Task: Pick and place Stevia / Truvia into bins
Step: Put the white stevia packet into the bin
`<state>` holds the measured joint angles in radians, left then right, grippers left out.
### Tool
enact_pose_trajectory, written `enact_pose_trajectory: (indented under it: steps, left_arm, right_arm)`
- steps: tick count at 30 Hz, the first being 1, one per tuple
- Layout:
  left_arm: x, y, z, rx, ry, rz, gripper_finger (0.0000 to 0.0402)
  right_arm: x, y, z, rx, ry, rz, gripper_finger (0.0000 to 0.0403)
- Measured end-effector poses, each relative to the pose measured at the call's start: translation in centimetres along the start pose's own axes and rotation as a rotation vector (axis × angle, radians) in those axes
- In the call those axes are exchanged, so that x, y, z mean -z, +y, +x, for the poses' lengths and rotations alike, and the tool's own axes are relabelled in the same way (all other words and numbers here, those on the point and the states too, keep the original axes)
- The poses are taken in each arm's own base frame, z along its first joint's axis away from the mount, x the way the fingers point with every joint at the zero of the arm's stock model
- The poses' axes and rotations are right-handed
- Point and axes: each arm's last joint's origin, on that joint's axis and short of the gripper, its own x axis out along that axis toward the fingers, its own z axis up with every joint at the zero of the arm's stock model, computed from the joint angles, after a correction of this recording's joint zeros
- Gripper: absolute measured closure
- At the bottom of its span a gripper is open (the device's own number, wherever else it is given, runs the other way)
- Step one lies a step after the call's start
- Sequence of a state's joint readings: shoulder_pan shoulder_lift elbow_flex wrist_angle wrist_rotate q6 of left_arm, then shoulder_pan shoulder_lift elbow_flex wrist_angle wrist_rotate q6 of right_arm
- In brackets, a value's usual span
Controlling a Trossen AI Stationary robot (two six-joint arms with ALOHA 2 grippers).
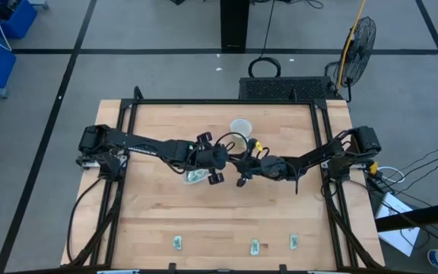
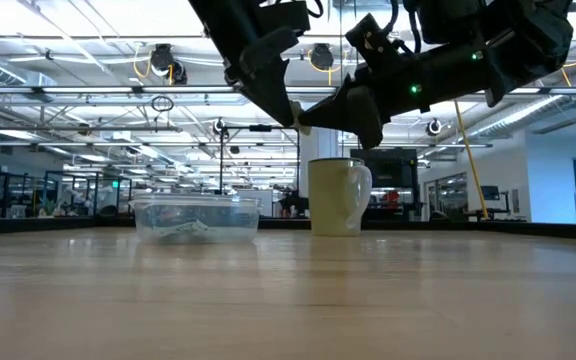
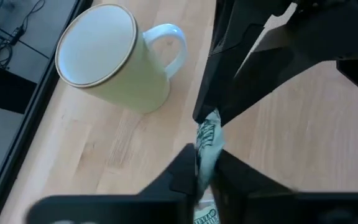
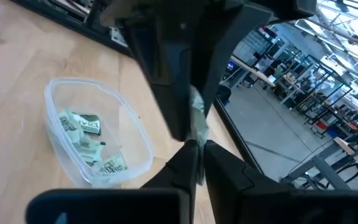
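One pale green and white Stevia packet (image 3: pixel 207 138) is held in mid-air between both grippers, above the table between the clear plastic bin (image 4: pixel 55 94) and the white mug (image 3: pixel 107 59). My left gripper (image 3: pixel 202 165) is shut on one end of it and my right gripper (image 4: pixel 197 154) is shut on the other. The bin (image 2: pixel 148 216) stands on its base to the left of the mug (image 2: pixel 336 195) and holds several packets (image 4: pixel 82 124). Three more packets lie flat near the table's near edge (image 1: pixel 177 242), (image 1: pixel 255 246), (image 1: pixel 293 241). My left gripper pinches the packet's end nearest it (image 3: pixel 204 163) between its two fingers, coming from the table's left. The packet is lifted clear of the table. My right gripper pinches the packet's opposite end (image 4: pixel 196 142) between its two fingers, coming from the table's right and meeting my left gripper fingertip to fingertip.
The mug (image 1: pixel 239 127) stands just behind the two grippers toward the far edge. The bin (image 1: pixel 196 177) sits under my left gripper. Bare wood stretches between the grippers and the packets at the near edge. A dark frame borders the table (image 1: pixel 131 114).
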<state>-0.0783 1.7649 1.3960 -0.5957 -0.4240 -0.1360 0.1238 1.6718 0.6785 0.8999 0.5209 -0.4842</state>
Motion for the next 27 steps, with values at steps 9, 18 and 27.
enact_pose_trajectory:
  steps: [9,18,27]
  left_arm:
    - [0.2,-0.1,0.0,0.007,0.017,-0.025,0.0377]
    - [3.2,0.3,-0.7,-0.124,0.286,-0.250,0.0382]
    - [6.6,-0.4,0.9,-0.140,0.390,-0.334,0.0385]
  right_arm:
    - [0.2,0.1,0.0,-0.004,0.019,-0.035,0.0309]
    - [0.3,-0.1,0.0,0.066,0.058,-0.066,0.0258]
    - [0.3,-0.1,0.0,0.063,0.056,-0.066,0.0256]
